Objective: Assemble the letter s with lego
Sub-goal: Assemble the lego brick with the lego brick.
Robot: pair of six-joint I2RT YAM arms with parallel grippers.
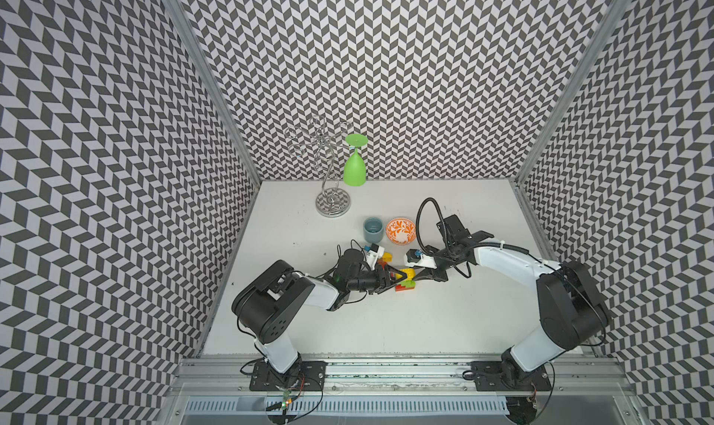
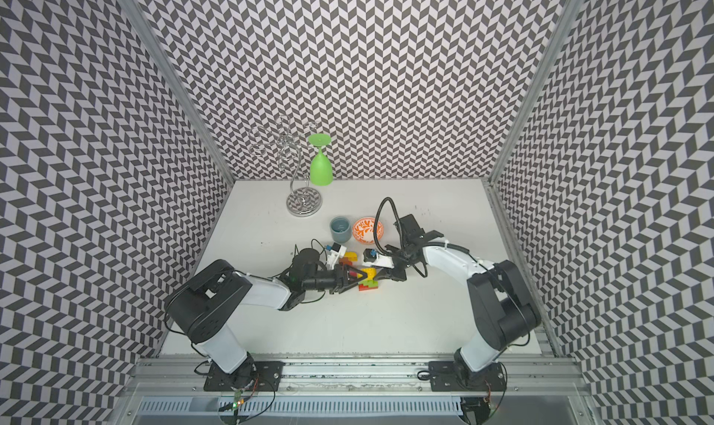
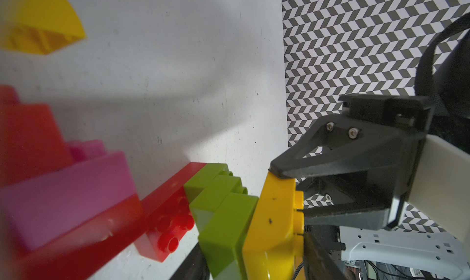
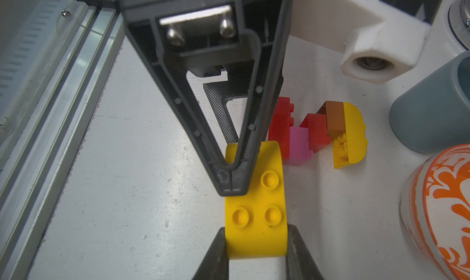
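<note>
White desk, patterned walls around it. On the near side of the bowl, the left gripper has its fingers partly apart around the joined lego; whether they really grip it I cannot tell. The right gripper clamps its fingers on the yellow brick at the end of the joined lego. If the two arms press at an angle, I think the bricks may pop apart.
</note>
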